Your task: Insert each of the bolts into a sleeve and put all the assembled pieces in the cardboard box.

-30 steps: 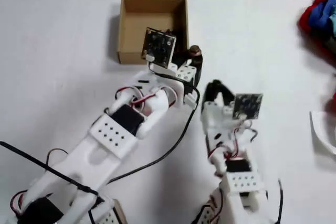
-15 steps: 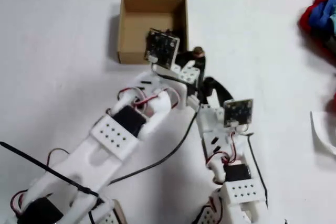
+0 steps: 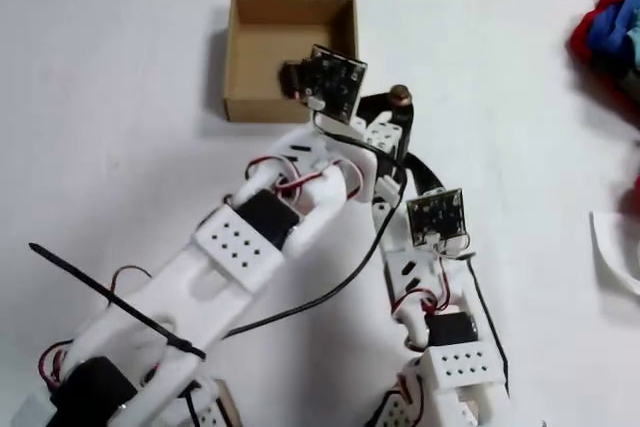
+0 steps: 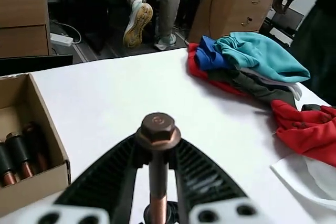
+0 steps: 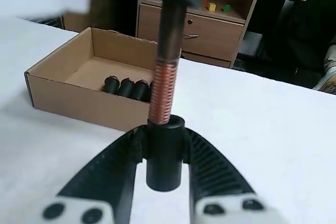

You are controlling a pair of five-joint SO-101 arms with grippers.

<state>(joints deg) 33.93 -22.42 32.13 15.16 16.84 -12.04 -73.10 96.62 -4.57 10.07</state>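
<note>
My left gripper (image 4: 157, 148) is shut on a copper bolt (image 4: 157, 129), held upright just right of the cardboard box (image 3: 240, 57). Below it my right gripper (image 5: 165, 137) is shut on a black sleeve (image 5: 165, 156), and the bolt's threaded end (image 5: 163, 98) stands in the sleeve's mouth. In the high view the bolt head (image 3: 399, 97) shows above the left gripper (image 3: 393, 117), with the right gripper (image 3: 408, 169) close under it. Several assembled pieces (image 5: 126, 86) lie in the cardboard box (image 5: 52, 95).
A pile of coloured clothes (image 3: 608, 32) lies at the table's far right edge, with a white curved object (image 3: 612, 247) nearer along that edge. A black cable (image 3: 320, 292) trails between the two arms. Open tabletop lies left of the box.
The left gripper carried the bolt to the right, away from the box. The right gripper swung in towards it with the sleeve, which now sits under the bolt's tip.
</note>
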